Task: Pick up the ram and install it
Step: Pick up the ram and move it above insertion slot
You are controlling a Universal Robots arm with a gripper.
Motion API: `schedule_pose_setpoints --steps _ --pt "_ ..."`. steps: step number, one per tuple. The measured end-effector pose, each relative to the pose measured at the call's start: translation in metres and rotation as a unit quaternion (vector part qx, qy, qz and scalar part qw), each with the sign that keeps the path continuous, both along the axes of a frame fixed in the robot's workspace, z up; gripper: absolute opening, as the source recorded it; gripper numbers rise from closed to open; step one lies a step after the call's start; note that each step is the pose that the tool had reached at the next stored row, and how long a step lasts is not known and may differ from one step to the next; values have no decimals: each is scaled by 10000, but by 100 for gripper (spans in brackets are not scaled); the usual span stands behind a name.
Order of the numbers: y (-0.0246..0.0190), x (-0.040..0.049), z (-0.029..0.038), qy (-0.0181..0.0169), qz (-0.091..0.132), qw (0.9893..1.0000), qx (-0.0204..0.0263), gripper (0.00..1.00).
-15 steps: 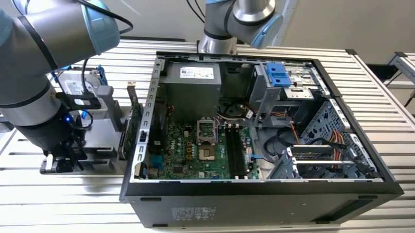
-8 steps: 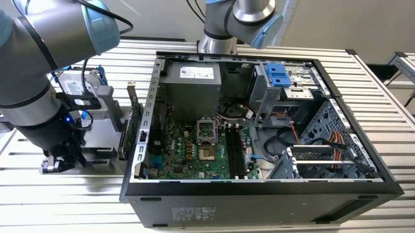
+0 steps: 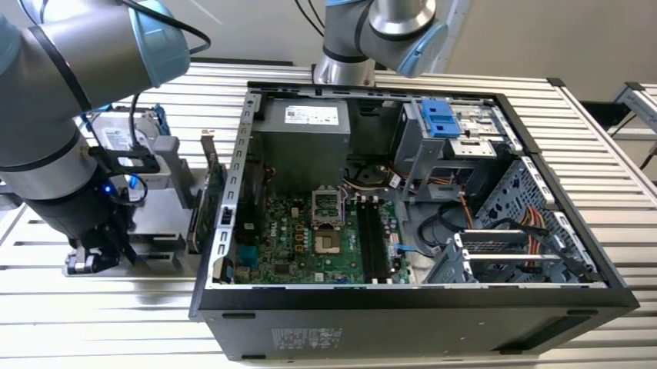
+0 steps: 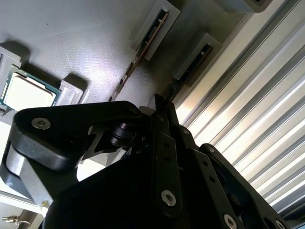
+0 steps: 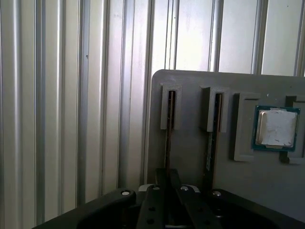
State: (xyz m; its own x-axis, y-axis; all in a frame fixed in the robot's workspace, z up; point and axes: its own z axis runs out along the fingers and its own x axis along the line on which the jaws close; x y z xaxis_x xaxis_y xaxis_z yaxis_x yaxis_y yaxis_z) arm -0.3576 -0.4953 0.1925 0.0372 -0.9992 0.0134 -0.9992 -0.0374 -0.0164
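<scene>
Centre gripper (image 5: 167, 177), its closure impossible to tell, squarely over the ram (image 5: 167, 143) standing edge-up in the slot of the grey holder plate (image 5: 190, 157) nearest that plate's edge, away from its processor chip (image 5: 275, 128); probably best to clamp the flat faces evenly and draw straight out, avoiding twist.

Bright glare streaks the ribbed table (image 4: 252, 114); the gripper (image 4: 161, 106) lies in shadow.

Holder brackets (image 5: 177, 109) close beside ram (image 5: 168, 143)
</scene>
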Motion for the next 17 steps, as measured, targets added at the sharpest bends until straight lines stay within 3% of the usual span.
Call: schedule_pose_setpoints --steps 10,17 --pt "0 0 -1 -1 0 10000 1 0" --pt "0 0 47 0 -2 10000 0 0"
